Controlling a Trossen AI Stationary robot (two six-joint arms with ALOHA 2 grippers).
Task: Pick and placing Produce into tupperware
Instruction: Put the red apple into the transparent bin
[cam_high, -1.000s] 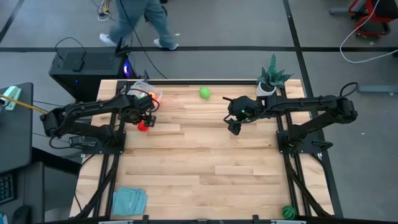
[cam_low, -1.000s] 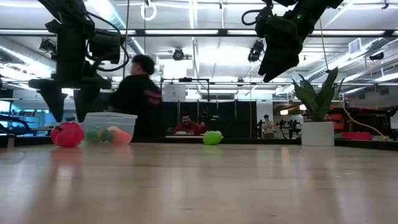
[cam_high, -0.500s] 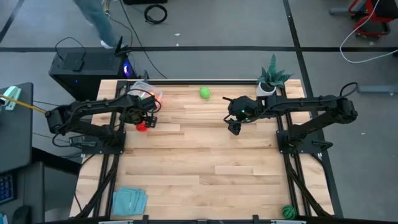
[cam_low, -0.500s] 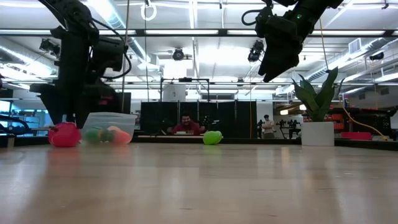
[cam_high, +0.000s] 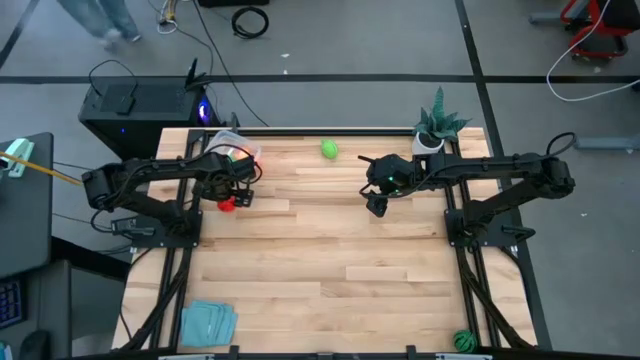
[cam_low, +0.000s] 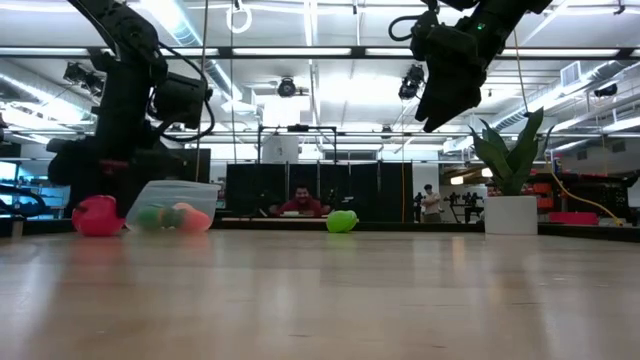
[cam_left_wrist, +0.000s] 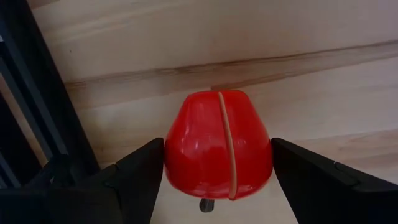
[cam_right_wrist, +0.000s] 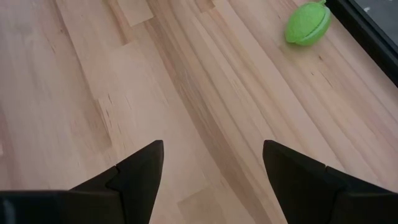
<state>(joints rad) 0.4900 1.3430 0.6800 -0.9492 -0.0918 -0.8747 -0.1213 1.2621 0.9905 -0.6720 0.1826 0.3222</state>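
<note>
- Left gripper (cam_left_wrist: 217, 171) is down at the table (cam_high: 330, 250), fingers spread wide on either side of the red piece (cam_left_wrist: 217, 149) (one finger touching it, the other just clear).
- Red piece lies just beside the tub (cam_high: 232, 150).
- Right gripper (cam_right_wrist: 214, 165) hangs open above the table, well apart from the tub.
- Green oblong (cam_high: 329, 149) sits between tub and plant (cam_high: 436, 125).

Potted plant (cam_high: 436, 126) stands at the table's (cam_high: 330, 260) far right corner. Pale-blue cloth (cam_high: 208, 323) lies near left.

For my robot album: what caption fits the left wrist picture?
Left claw open around the red piece on the wooden table.
</note>
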